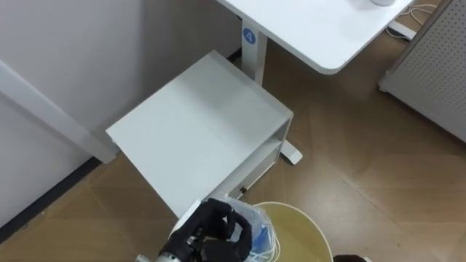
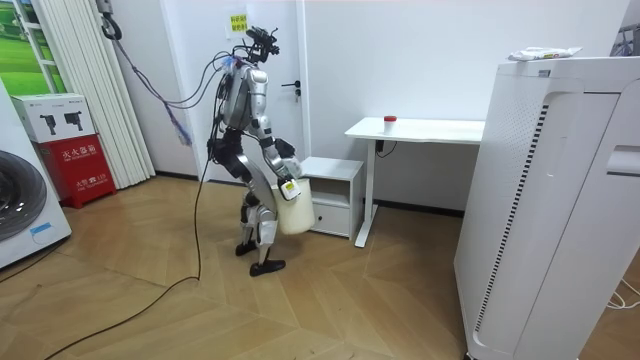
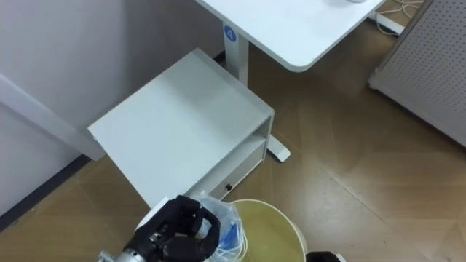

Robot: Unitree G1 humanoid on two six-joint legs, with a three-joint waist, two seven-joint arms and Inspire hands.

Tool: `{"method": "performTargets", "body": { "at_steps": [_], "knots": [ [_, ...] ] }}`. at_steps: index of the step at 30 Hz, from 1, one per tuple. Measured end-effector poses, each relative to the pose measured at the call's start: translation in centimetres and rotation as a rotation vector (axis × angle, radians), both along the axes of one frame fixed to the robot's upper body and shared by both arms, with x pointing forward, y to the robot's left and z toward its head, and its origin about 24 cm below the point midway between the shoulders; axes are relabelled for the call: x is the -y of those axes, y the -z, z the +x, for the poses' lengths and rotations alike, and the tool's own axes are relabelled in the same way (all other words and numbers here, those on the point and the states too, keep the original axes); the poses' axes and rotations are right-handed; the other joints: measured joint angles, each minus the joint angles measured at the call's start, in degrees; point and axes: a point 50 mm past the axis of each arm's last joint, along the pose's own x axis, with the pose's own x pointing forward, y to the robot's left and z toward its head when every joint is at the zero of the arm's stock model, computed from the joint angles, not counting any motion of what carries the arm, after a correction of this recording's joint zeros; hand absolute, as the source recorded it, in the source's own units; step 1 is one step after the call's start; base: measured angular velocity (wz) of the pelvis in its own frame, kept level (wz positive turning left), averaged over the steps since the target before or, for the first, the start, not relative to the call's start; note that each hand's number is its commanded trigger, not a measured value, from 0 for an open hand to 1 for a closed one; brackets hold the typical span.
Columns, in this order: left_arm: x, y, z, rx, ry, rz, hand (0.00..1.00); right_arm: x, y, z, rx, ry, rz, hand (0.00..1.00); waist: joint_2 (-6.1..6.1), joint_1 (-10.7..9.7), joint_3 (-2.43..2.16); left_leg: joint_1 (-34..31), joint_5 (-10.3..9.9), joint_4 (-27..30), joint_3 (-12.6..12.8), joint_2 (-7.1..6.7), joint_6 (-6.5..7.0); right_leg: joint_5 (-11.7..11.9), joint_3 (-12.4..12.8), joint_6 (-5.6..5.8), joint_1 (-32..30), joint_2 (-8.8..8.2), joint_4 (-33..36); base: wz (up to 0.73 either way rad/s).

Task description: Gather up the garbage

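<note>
The robot stands facing one low white cabinet (image 1: pixel 196 124), which sits between it and the wall, beside the leg of one white table (image 1: pixel 313 29); one tall white appliance (image 2: pixel 560 200) stands well off toward the room view's right. It carries one cream bin (image 1: pixel 313 227) before its legs, with the right hand (image 2: pixel 287 186) at the rim, though I cannot tell its grip. The left hand (image 1: pixel 215 236) is curled tight around the garbage (image 1: pixel 256 227), one crumpled clear plastic wad with blue showing through, held at the bin's near edge.
</note>
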Motion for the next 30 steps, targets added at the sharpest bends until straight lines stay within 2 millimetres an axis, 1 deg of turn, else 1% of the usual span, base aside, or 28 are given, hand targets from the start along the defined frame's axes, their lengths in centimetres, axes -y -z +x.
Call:
{"method": "performTargets", "body": {
  "at_steps": [1, 5, 7, 9, 12, 18, 19, 25, 26, 27, 30],
  "knots": [
    [0.0, 0.1, -0.1, -0.007, 0.008, 0.003, 1.0, 0.0, -0.1, 0.2, 0.005, 0.0, 0.0, 1.0, -0.17, 0.01, 0.11, -0.26, 0.0, 0.0, 0.0, -0.07, 0.01, 0.0, -0.01, 0.01, -0.31, -0.07, 0.04, 0.0],
    [0.2, 0.7, -0.7, -0.054, 0.039, -0.005, 1.0, 0.0, -0.3, 0.6, 0.016, 0.002, 0.003, 1.0, -0.47, 0.01, 0.3, -0.42, 0.01, -0.04, -0.03, -0.2, 0.02, -0.01, -0.12, 0.03, -0.45, -0.25, 0.01, 0.0],
    [0.7, 0.9, -1.0, -0.085, 0.07, -0.031, 1.0, -0.1, -0.3, 0.6, 0.011, 0.007, 0.01, 1.0, -0.82, 0.05, 0.52, -0.41, 0.03, -0.14, -0.04, -0.27, 0.05, -0.01, -0.39, 0.03, -0.43, -0.4, -0.02, 0.0],
    [1.2, 1.0, -1.1, -0.103, 0.097, -0.042, 1.0, -0.3, -0.3, 0.7, 0.011, 0.006, 0.014, 1.0, -1.02, 0.09, 0.64, -0.41, 0.03, -0.17, -0.04, -0.28, 0.06, -0.01, -0.45, 0.04, -0.43, -0.45, -0.01, 0.0],
    [1.9, 1.1, -1.4, -0.12, 0.141, -0.068, 1.0, -0.3, -0.3, 0.7, 0.011, 0.009, 0.017, 1.0, -1.08, 0.06, 0.67, -0.37, 0.03, -0.26, -0.01, -0.29, 0.07, -0.02, -0.52, 0.05, -0.43, -0.5, 0.02, 0.0],
    [3.5, 1.0, -1.9, -0.173, 0.192, -0.197, 1.0, -0.3, -0.2, 0.5, 0.006, 0.024, 0.026, 1.0, -1.19, -0.3, 0.69, -0.24, 0.06, -0.23, 0.14, -0.28, 0.11, -0.02, -0.86, 0.04, -0.36, -0.7, 0.01, 0.0],
    [3.7, 1.0, -2.0, -0.181, 0.208, -0.21, 1.0, -0.3, -0.2, 0.5, 0.005, 0.024, 0.028, 1.0, -1.31, -0.31, 0.75, -0.08, 0.07, -0.23, 0.18, -0.27, 0.12, -0.02, -0.92, 0.04, -0.21, -0.74, -0.01, 0.0],
    [4.6, 1.2, -2.6, -0.206, 0.279, -0.213, 1.0, -0.8, -0.1, 0.5, 0.001, 0.006, 0.049, 1.0, -1.78, -0.32, 0.81, 0.23, 0.2, -0.36, 0.19, -0.26, 0.29, 0.03, -1.14, 0.1, 0.27, -0.8, -0.74, 0.0],
    [4.6, 1.2, -2.7, -0.208, 0.284, -0.213, 0.87, -0.8, 0.0, 0.5, 0.001, 0.005, 0.052, 1.0, -1.87, -0.33, 0.82, 0.26, 0.2, -0.37, 0.19, -0.26, 0.29, 0.03, -1.14, 0.1, 0.31, -0.8, -0.76, 0.0],
    [4.8, 1.2, -2.7, -0.211, 0.294, -0.215, 0.0, -1.0, 0.0, 0.5, 0.001, 0.004, 0.055, 1.0, -2.04, -0.33, 0.83, 0.25, 0.2, -0.35, 0.19, -0.24, 0.29, 0.04, -1.15, 0.1, 0.32, -0.79, -0.76, 0.0],
    [5.1, 1.2, -2.9, -0.214, 0.316, -0.221, 0.0, -1.3, 0.1, 0.5, 0.002, 0.005, 0.065, 1.0, -2.4, -0.31, 0.85, 0.23, 0.2, -0.36, 0.19, -0.2, 0.29, 0.04, -1.1, 0.11, 0.32, -0.75, -0.8, 0.0]
  ]
}}
